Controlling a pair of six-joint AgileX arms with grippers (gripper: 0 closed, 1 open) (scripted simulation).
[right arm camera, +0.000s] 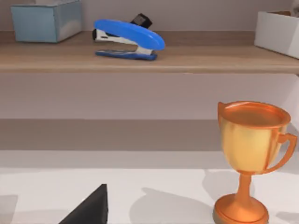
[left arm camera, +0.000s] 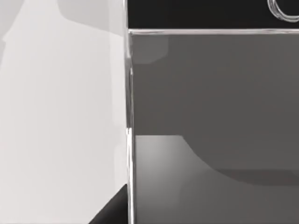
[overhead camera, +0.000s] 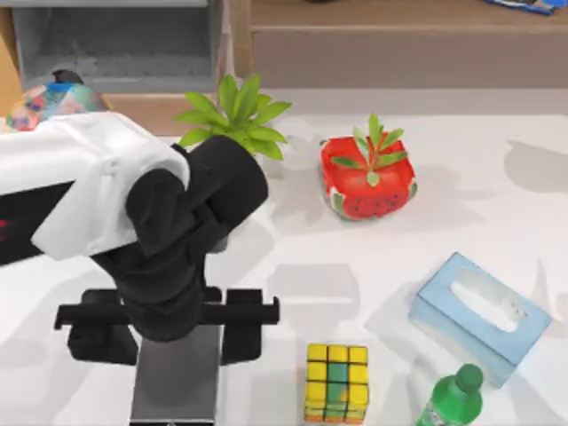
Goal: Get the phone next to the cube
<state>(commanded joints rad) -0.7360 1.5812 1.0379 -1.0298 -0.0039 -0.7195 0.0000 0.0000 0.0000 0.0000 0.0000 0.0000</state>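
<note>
Nearest to your camera, the left gripper [overhead camera: 169, 319] stands over the phone [overhead camera: 176, 382] at the desk's front edge; whether its jaws are open, you cannot tell. The phone's long axis runs front to back. The cube [overhead camera: 336, 382] lies well to its right.

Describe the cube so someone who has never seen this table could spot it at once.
Start at the table's front edge in the top view, right of the grey phone under the left arm's end effector. The cube stands apart from the phone, left of the green bottle and light-blue tissue box. Only it has a dark-lined grid of mostly yellow squares.
</note>
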